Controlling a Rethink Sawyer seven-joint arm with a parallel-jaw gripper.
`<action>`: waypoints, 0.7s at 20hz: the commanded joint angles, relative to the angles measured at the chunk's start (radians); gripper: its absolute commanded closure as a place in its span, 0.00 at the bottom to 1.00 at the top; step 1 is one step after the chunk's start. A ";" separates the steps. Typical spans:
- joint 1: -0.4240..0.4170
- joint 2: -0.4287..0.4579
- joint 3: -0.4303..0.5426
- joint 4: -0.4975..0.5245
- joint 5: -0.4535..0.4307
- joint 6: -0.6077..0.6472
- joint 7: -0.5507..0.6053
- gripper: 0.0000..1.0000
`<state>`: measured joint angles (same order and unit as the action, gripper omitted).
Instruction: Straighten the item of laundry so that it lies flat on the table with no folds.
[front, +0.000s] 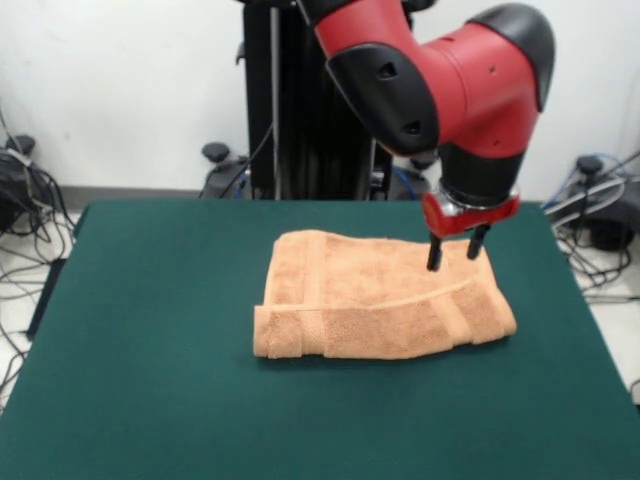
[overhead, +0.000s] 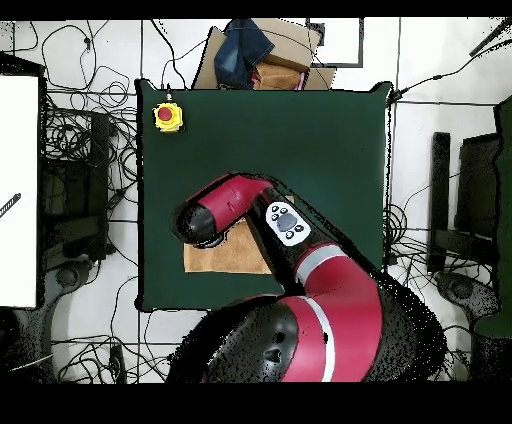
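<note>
Green felt is covering the worktop (front: 150, 330) in the front view, and the orange-tan towel (front: 380, 300) is lying near its middle, doubled over with a thick folded edge facing the camera, while the hand (front: 455, 250) is hanging just above the towel's far right corner with its two fingers fully parted and holding nothing, probably lining up a pinch to peel the upper layer back. From overhead, the arm (overhead: 300, 270) is hiding most of the towel (overhead: 215, 255), and a yellow box with a red button (overhead: 167, 116) is sitting well apart at a worktop (overhead: 330, 150) corner, blocking nothing.

Towel (front: 375, 300) – light orange-tan, woven band stripes; worktop (front: 150, 350) – dark green; arm (front: 440, 80) red and black.
</note>
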<state>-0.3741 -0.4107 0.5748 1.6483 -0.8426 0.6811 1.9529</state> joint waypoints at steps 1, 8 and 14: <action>0.011 0.030 -0.054 0.109 -0.120 -0.067 -0.124 0.00; 0.057 0.043 -0.099 0.127 -0.198 -0.128 -0.028 0.00; 0.043 0.056 -0.101 0.113 -0.219 -0.149 -0.034 0.00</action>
<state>-0.3421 -0.3898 0.5334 1.7387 -0.9817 0.6087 1.9529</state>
